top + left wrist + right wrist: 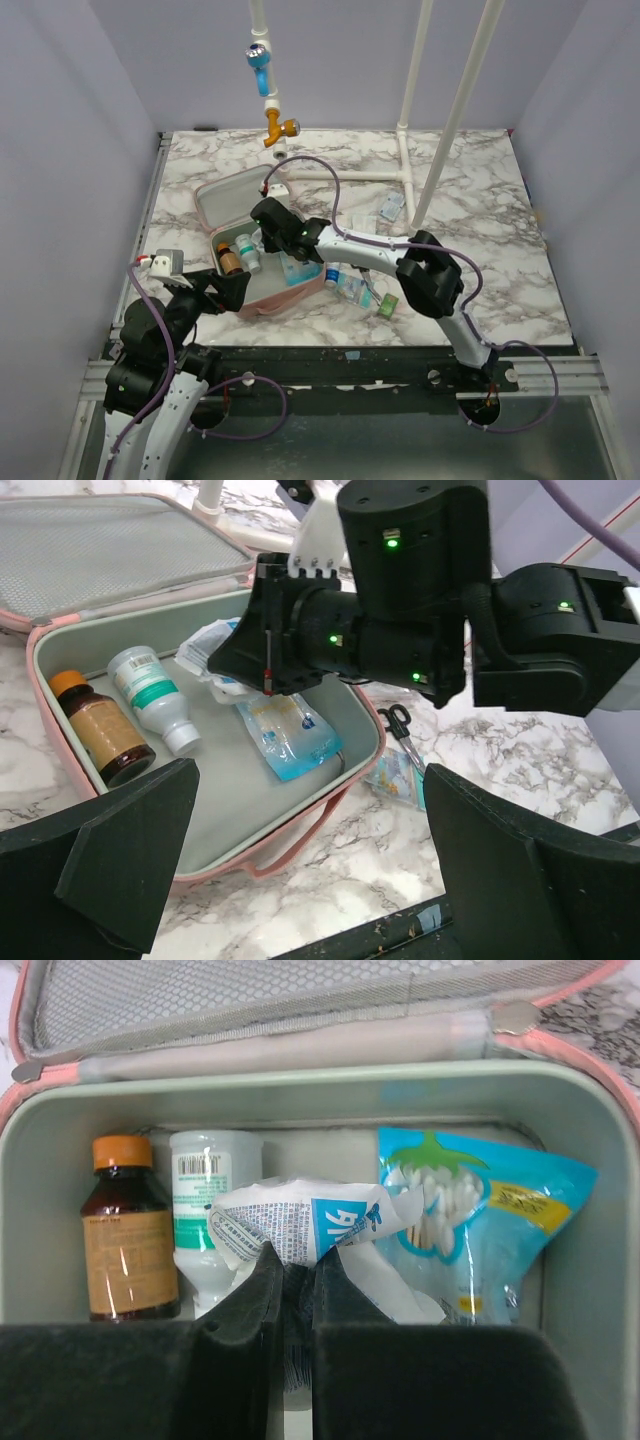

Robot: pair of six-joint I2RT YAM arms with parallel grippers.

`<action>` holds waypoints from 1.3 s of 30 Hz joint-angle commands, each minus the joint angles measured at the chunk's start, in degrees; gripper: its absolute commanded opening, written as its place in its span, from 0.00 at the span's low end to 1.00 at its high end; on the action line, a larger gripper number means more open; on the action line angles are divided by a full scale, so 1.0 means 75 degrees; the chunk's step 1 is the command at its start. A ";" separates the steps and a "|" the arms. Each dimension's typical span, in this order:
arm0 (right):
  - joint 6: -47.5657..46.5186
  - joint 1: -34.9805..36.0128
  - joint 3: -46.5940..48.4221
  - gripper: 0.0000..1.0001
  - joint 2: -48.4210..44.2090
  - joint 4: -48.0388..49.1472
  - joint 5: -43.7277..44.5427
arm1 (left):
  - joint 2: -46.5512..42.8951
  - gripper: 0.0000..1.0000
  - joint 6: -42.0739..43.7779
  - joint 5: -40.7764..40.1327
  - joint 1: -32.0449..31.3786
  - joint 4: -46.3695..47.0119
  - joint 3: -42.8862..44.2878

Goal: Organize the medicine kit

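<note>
Marble table [500, 200], lilac walls [60, 120]. Kit [232, 198] open at table's left-centre. Right pincer [295, 1265] — pinching a white packet [300, 1222] inside it. Left pincer [230, 288] — spread, just beside kit's near rim.

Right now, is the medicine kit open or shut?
Open. The medicine kit has its lid folded back; bottles show inside.

Even, diffuse light filled every view, bright on the marble counter [500, 270], with only soft shadows beneath the arms. Small glare streaks marked the brown bottle [125, 1235] and the blue packet [490, 1220]. The right claw [292, 1265] looked dark and blurred in the near foreground.
</note>
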 commanded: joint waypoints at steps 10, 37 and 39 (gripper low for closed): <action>-0.0277 -0.0086 0.1581 0.09 0.1645 -0.0045 0.0284 | -0.0098 0.98 0.0054 -0.0028 -0.0023 0.0066 -0.0032; -0.0413 -0.0128 -0.0119 0.68 -0.1548 -0.0119 0.0380 | 0.0091 0.99 0.0049 0.0347 -0.0024 0.0099 -0.0018; -0.0362 -0.0135 -0.0525 0.68 -0.2037 -0.0309 0.0580 | 0.0097 0.98 0.0093 0.0594 -0.0028 0.0197 -0.0051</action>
